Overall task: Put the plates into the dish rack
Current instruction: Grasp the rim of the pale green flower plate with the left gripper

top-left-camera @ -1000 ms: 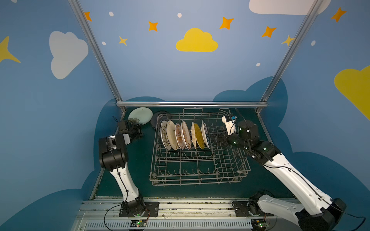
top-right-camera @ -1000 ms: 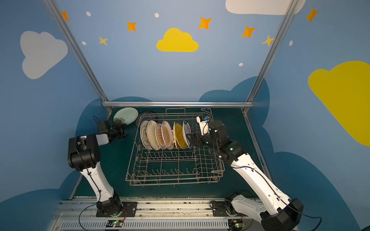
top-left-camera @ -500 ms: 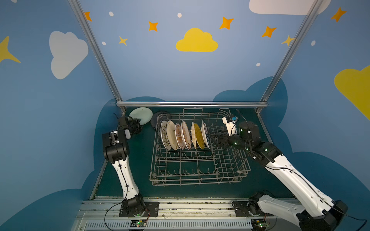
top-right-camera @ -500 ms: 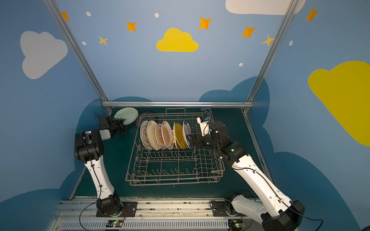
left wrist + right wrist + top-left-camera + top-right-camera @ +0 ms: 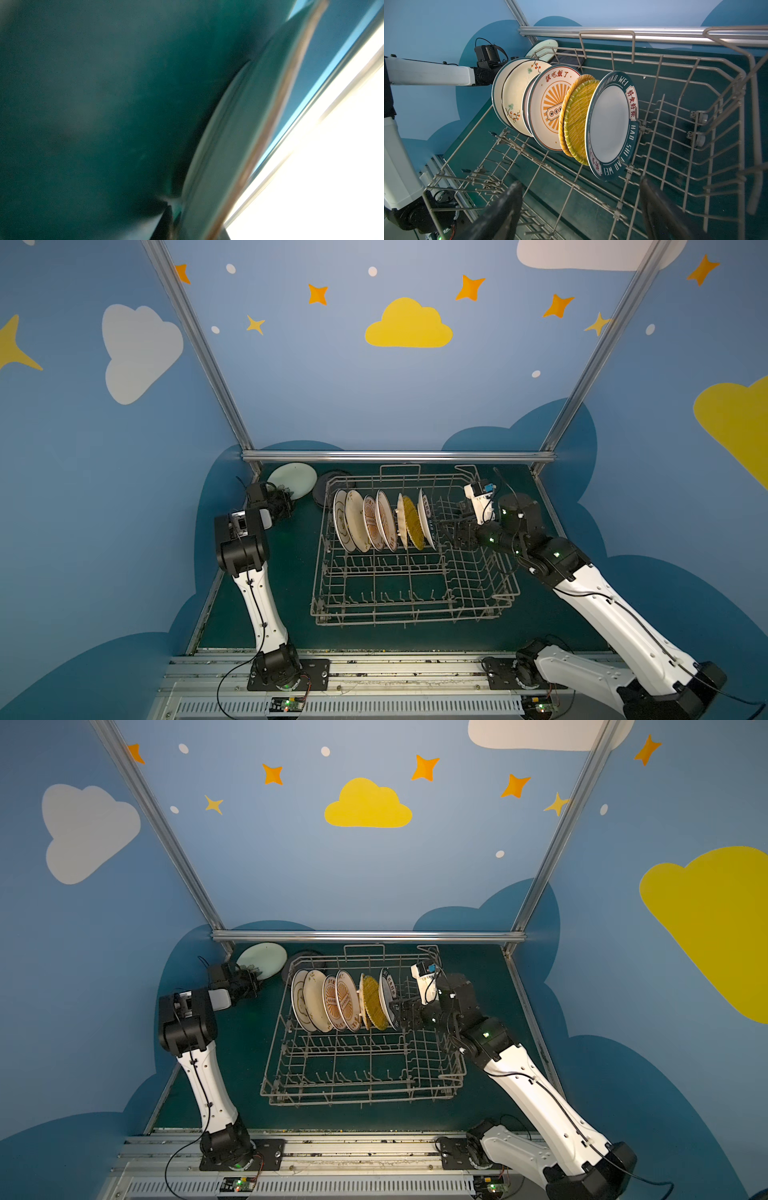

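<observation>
Centre of table [image 5: 282, 572]: rack [image 5: 407, 616], in both top views, between the two arms. In its far row: seven plates [image 5: 384, 522] on edge, side by side, bunched toward the left end. Left to right in that row: a plain cream one, floral plate [image 5: 519, 93], two sunburst plates [image 5: 550, 108], two woven plates [image 5: 577, 124], lettered plate [image 5: 610, 124] last. Just right of the lettered plate, within the rack's outline: right gripper [image 5: 446, 526], jaws wide apart, nothing between them, facing the row without touching it. Farther back on the left, outside the rack: left gripper [image 5: 286, 504] at the near edge of green plate [image 5: 293, 479], at the table's far left corner. Cannot tell jaw state there, whether together, apart or clamped on the rim; left wrist view too blurred, only that rim close up. Farthest, just right of the green plate and behind the rack's far left corner: black plate [image 5: 322, 491], partly hidden by wires.
</observation>
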`<state>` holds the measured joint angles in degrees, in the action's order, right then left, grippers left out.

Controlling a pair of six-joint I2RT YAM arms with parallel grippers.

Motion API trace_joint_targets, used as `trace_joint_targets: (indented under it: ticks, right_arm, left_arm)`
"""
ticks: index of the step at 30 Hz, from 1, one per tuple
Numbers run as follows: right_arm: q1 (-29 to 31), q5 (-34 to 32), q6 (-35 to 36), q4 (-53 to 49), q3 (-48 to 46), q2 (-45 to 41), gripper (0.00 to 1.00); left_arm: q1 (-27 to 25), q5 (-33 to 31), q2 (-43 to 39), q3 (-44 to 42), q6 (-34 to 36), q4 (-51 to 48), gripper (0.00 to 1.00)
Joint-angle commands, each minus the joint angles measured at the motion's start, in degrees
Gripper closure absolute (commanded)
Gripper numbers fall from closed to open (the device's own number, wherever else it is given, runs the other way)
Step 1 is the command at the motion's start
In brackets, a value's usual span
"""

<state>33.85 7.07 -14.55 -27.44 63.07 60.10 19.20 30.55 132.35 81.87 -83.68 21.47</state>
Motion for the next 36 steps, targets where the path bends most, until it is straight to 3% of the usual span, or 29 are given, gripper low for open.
trace_joint_targets:
  ticks: [1,11,19,29,36]
  right_arm:
    - [-0.09,-0.74,-0.14,-0.92,0.26,-1.39,0.14]
    - [-0.1,-1.4,-0.01,-1.19,0.1,-1.8,0.14]
    - [-0.03,-1.01,-0.13,-0.48,-0.11,-1.39,0.14]
    - [-0.27,-1.01,-1.08,2.34,0.02,0.84,0.14]
    - [-0.9,0.08,-2.58,3.13,2.54,3.14,0.14]
  left_arm:
    - [0.26,-1.62,2.36,-0.09,-0.65,-1.21,0.75]
    - [1.22,-0.73,0.01,-3.12,-1.52,2.03,0.96]
    - [3.48,1.68,-6.53,-11.67,-1.89,7.2,0.96]
    - [5.65,3.27,-20.66,-23.46,-3.31,11.74,0.96]
    - [6.37,6.48,-32.47,-24.74,-0.62,6.7,0.96]
